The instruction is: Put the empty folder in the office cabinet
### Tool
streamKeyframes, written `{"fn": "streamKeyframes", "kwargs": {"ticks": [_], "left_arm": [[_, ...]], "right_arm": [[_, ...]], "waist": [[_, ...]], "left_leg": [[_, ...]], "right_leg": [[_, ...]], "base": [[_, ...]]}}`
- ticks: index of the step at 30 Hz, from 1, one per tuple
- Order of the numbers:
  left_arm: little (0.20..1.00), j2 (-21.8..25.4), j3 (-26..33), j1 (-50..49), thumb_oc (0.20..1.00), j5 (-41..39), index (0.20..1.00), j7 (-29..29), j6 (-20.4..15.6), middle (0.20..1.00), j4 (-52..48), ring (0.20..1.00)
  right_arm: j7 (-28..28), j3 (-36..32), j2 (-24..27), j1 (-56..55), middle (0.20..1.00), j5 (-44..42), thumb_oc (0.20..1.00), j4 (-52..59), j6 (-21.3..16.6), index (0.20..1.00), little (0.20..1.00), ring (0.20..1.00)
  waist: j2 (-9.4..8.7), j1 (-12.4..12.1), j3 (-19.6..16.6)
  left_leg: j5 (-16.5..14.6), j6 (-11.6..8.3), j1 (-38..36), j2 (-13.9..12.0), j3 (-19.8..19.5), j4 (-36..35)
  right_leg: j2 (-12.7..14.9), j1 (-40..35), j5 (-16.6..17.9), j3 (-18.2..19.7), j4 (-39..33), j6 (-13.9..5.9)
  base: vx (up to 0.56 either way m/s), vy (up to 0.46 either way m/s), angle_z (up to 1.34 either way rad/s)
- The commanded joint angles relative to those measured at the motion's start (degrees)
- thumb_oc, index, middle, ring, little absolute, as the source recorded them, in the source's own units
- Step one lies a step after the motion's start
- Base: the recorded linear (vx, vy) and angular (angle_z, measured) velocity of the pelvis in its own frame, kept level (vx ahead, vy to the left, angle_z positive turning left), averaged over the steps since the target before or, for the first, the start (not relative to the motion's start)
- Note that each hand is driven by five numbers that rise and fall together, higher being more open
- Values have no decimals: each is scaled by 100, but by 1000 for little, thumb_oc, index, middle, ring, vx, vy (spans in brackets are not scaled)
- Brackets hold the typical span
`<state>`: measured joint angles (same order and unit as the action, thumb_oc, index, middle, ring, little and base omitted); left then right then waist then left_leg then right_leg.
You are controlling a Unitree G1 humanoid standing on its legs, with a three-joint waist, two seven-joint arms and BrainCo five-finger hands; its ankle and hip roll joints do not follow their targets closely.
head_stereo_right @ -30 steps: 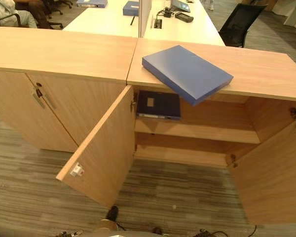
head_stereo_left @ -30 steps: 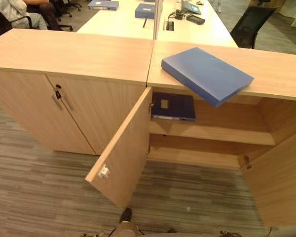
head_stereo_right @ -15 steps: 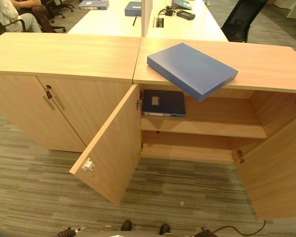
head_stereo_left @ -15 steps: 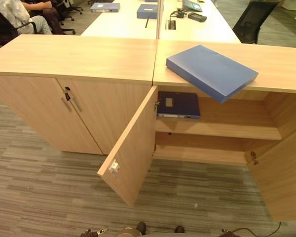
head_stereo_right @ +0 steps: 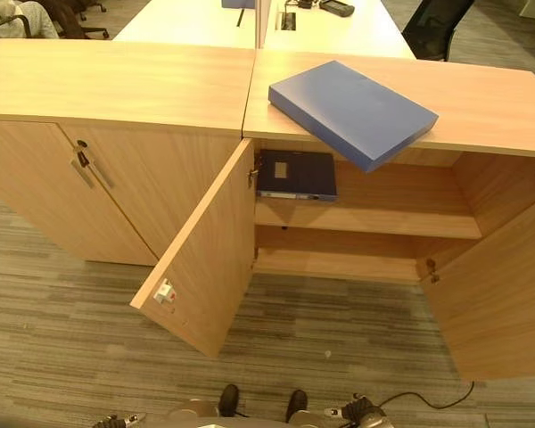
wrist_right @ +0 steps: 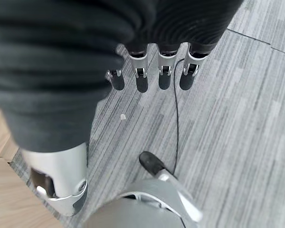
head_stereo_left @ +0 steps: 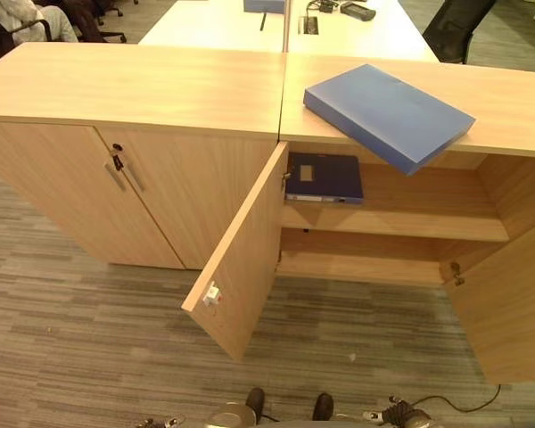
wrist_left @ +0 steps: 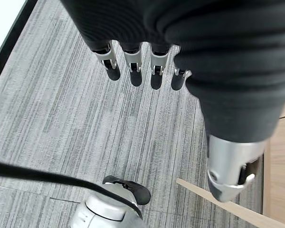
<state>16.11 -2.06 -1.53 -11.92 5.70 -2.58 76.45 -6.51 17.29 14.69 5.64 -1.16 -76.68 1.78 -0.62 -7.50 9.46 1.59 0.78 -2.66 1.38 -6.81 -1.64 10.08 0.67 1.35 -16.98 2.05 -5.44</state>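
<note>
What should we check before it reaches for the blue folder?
1. Blue folder on the cabinet top, one corner overhanging the edge: ok.
2. Cabinet doors open, left door swung out: ok.
3. Upper shelf has free space beside the dark folder: ok.
4. Left hand empty, fingers straight, over the carpet: ok.
5. Right hand empty, fingers straight: ok.
6. Folder empty: cannot tell.

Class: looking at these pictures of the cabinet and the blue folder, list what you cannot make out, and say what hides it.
- Whether the blue folder on the cabinet top is empty: it is closed.
- The dark folder's back part: under the top.
- The lower shelf's left end: behind the open door.
</note>
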Motion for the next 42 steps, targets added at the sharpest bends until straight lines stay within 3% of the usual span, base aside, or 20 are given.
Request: {"fn": "streamKeyframes", "kwargs": {"ticks": [1,4,6,7,11,12,14,15,17,18,20,22,23,27,28,29,34,35,37,42], "left_arm": [[1000,138,219,46,1000,213,1000,66,-33,1000,212,1000],[1000,225,261,61,1000,257,1000,145,-22,1000,210,1000],[1000,238,267,67,1000,256,1000,165,-28,1000,206,1000],[1000,250,253,95,1000,216,1000,227,-43,1000,183,1000],[1000,263,201,162,1000,177,1000,257,-75,1000,150,1000],[1000,241,183,186,1000,154,1000,253,-85,1000,166,1000],[1000,234,183,188,1000,120,1000,261,-93,1000,173,1000],[1000,216,208,218,1000,16,1000,264,-114,1000,174,1000],[1000,215,209,217,1000,16,1000,264,-114,1000,174,1000],[1000,197,233,262,1000,-175,1000,324,-144,1000,177,1000],[1000,165,203,368,1000,-281,1000,387,-157,1000,136,1000],[1000,131,121,453,1000,-269,1000,388,-160,1000,106,1000],[1000,129,105,450,1000,-254,1000,358,-167,1000,79,1000],[1000,105,140,345,1000,-195,1000,293,-161,1000,90,1000],[1000,108,147,338,1000,-174,1000,274,-146,1000,99,1000],[1000,110,140,316,1000,-114,1000,229,-118,1000,133,1000],[1000,124,70,320,1000,-55,1000,188,-94,1000,197,1000],[1000,196,111,257,1000,-59,1000,160,-89,1000,192,1000],[1000,170,174,180,1000,-62,1000,179,-59,1000,239,1000],[1000,160,287,72,1000,-119,1000,172,-62,1000,292,1000]], "right_arm": [[-14,26,81,36,1000,-76,1000,228,15,1000,1000,1000],[13,28,38,27,1000,-55,1000,244,38,1000,1000,1000],[12,34,13,25,1000,-56,1000,260,41,1000,1000,1000],[20,49,6,21,1000,-40,1000,286,49,1000,1000,1000],[-8,52,11,30,1000,-36,1000,282,47,1000,1000,1000],[-18,68,28,37,1000,-25,1000,236,37,1000,1000,1000],[-14,118,19,43,1000,-4,1000,210,25,1000,1000,1000],[-24,206,29,45,1000,46,1000,152,3,1000,1000,1000],[-24,208,29,45,1000,46,1000,151,2,1000,1000,1000],[-109,234,95,128,1000,-62,1000,134,-48,1000,1000,1000],[-179,219,189,165,1000,-82,1000,87,-64,1000,1000,1000],[-237,151,286,161,1000,-105,1000,34,-57,1000,1000,1000],[-252,116,338,157,1000,-130,1000,17,-47,1000,1000,1000],[-260,86,422,159,1000,-217,1000,-21,-95,1000,1000,1000],[-260,120,404,159,1000,-195,1000,-44,-88,1000,1000,1000],[-250,169,372,142,1000,-159,1000,-94,-75,1000,1000,1000],[-267,216,321,145,1000,-166,1000,-71,-84,1000,1000,1000],[-218,350,208,201,1000,-184,1000,-28,-77,1000,1000,1000],[-216,358,183,237,1000,-142,1000,5,-67,1000,1000,1000],[-142,443,42,227,1000,-108,1000,160,-87,1000,1000,1000]], "waist": [[-107,-206,-37],[-298,-265,-17],[-345,-273,-14],[-402,-219,-6],[-479,-113,-35],[-502,-63,-59],[-492,-40,-59],[-458,-23,-74],[-451,-18,-74],[-408,30,-65],[-372,72,16],[-385,113,82],[-401,111,91],[-445,17,6],[-495,-12,-4],[-546,-115,17],[-556,-207,61],[-517,-479,107],[-456,-491,12],[-529,-612,-243]], "left_leg": [[-952,233,380,352,-261,864],[-1187,116,558,175,-207,1256],[-1210,71,564,109,-218,1280],[-1224,-16,487,12,-325,1242],[-1125,-163,396,-153,-441,1039],[-1023,-297,310,-368,-511,847],[-892,-369,246,-534,-562,668],[-577,-533,178,-883,-622,283],[-564,-539,164,-897,-626,254],[-22,-728,297,-1348,-716,-171],[349,-711,478,-1475,-528,-280],[599,-624,642,-1451,-39,-252],[475,-588,654,-1385,102,-206],[-25,-417,669,-698,-302,153],[-150,-365,740,-461,-482,281],[-275,-298,880,-31,-801,361],[78,-331,1483,286,-839,228],[247,-289,1662,312,-870,-202],[487,-261,1556,340,-1015,-171],[433,-184,1194,351,-967,-185]], "right_leg": [[704,162,666,-98,-123,-333],[1052,138,1021,-105,-343,-522],[1079,159,1087,-74,-357,-561],[1011,201,1098,285,-308,-579],[846,267,860,683,-172,-642],[725,190,524,542,-192,-637],[607,196,366,512,-135,-568],[370,252,134,353,-21,-451],[360,248,129,346,-19,-446],[-55,328,-238,162,29,-239],[-188,316,-386,-38,60,-125],[-206,221,-447,-294,21,-33],[-223,195,-467,-341,-1,7],[-388,66,-327,-245,-308,75],[-414,45,-302,-238,-383,85],[-501,-25,-277,-203,-486,87],[-611,-224,-294,-234,-629,66],[-818,-325,-445,107,-581,133],[-895,-399,-481,117,-513,139],[-713,-596,-486,221,-508,13]], "base": [[0,-177,-35],[24,-247,-12],[71,-296,-4],[92,-313,-6],[109,-350,4],[126,-545,6],[77,-465,11],[42,-338,16],[24,-403,21],[-6,-609,30],[-31,-509,43],[-16,-277,62],[19,-265,67],[76,-183,12],[119,-159,-31],[91,-107,-19],[109,-5,15],[129,61,0],[191,125,-29],[244,145,-52]]}}
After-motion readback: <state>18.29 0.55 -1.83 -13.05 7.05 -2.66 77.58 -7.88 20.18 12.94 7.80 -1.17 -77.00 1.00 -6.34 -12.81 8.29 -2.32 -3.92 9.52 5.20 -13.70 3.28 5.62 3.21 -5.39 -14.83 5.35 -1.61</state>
